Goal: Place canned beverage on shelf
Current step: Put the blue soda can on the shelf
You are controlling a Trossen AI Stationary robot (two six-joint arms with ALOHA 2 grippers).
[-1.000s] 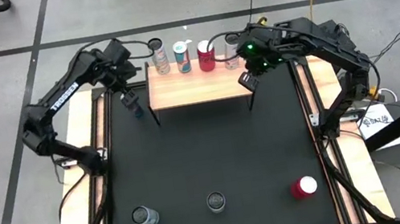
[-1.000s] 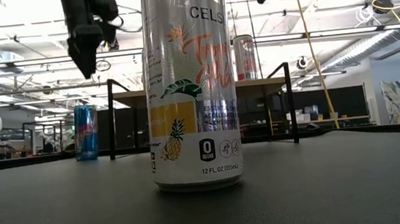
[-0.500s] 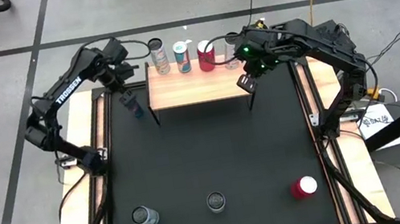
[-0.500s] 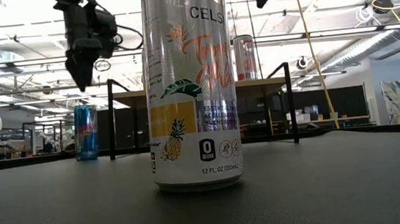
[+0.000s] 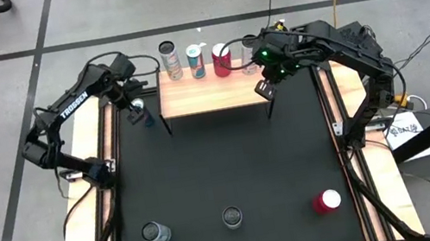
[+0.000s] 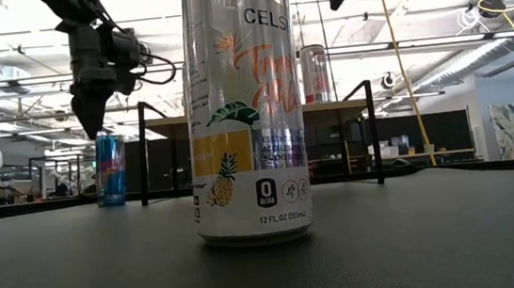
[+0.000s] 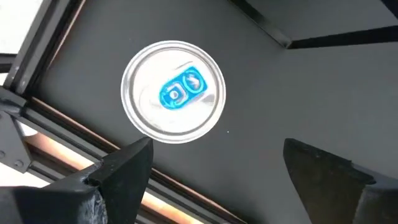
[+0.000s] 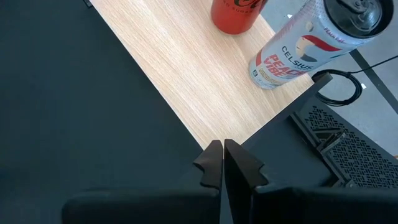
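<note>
- Left gripper (image 5: 137,107) hangs over the blue can (image 5: 140,112) at the mat's far left, just off the shelf's left end (image 5: 212,91); fingers spread wide, nothing between them.
- Left wrist view looks straight down on that can (image 7: 173,97): silver top, blue tab, standing upright on the black mat (image 7: 323,93), with the two dark fingers (image 7: 121,171) apart and clear of it.
- Low view puts the same gripper (image 6: 90,108) above the blue can (image 6: 110,169), not touching it.
- Right gripper (image 5: 264,88) sits at the shelf's right front corner, fingers pressed together, holding nothing.
- Right wrist view shows those fingers (image 8: 212,163) closed tip to tip above the wood edge (image 8: 186,81), with a red can (image 8: 235,12) and a white can (image 8: 308,46) standing on the board beyond.
- On the shelf, along its back edge: a silver can (image 5: 171,60), a white-and-blue can (image 5: 195,61), a red can (image 5: 221,60), and one more partly hidden by the right arm.
- Near edge of the mat (image 5: 222,163) holds three more upright cans: a silver one left (image 5: 155,232), a dark-topped one centre (image 5: 232,216), a red one right (image 5: 327,202).
- Low view is filled by the centre can (image 6: 244,107), white with a pineapple print, standing upright close to the camera.
</note>
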